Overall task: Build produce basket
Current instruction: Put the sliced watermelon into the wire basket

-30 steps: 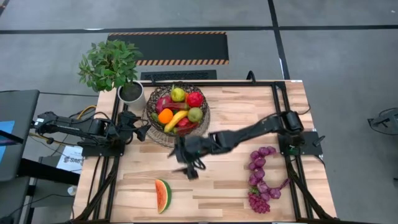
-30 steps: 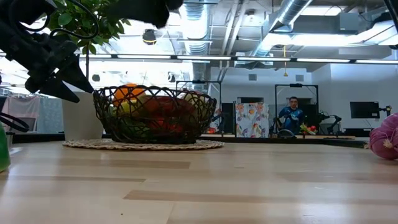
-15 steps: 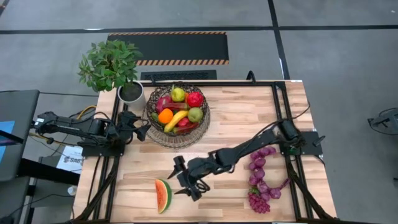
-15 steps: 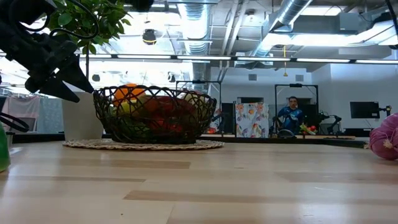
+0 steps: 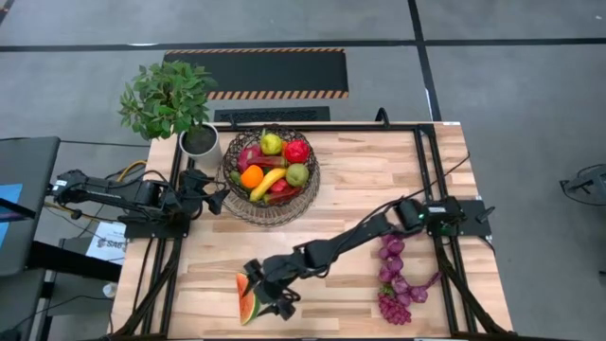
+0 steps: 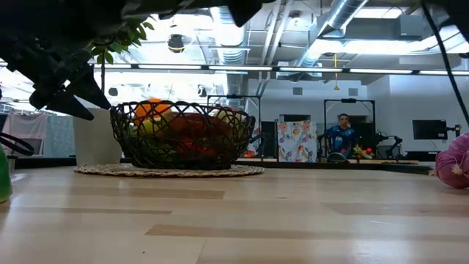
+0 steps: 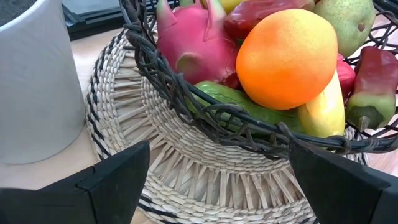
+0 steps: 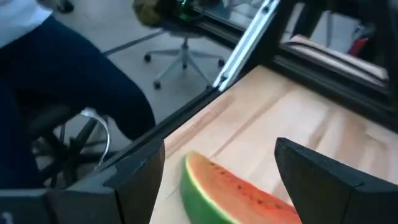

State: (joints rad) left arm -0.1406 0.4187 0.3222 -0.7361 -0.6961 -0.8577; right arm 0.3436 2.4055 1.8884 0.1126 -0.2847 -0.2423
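High view: right claw (image 5: 262,292) is stretched across to the near-left part of the table (image 5: 350,180), fingers spread wide, right at the watermelon slice (image 5: 245,301), which lies flat near the table's near edge. Left claw (image 5: 216,198) sits parked just left of the basket (image 5: 271,175), jaws wide. Basket is on a woven mat (image 5: 248,210) at far left, holding orange (image 5: 251,176), banana (image 5: 266,182), pear (image 5: 272,143) and more. Purple grapes (image 5: 396,270) lie near right.

Low view: basket (image 6: 182,136) full, on its mat; white pot (image 6: 96,139) left of it.

Left wrist: orange (image 7: 288,58), dragon fruit (image 7: 198,36) and cucumber (image 7: 249,107) inside the wire rim.

Right wrist: watermelon slice (image 8: 231,195) between the open fingers (image 8: 324,179), not gripped.
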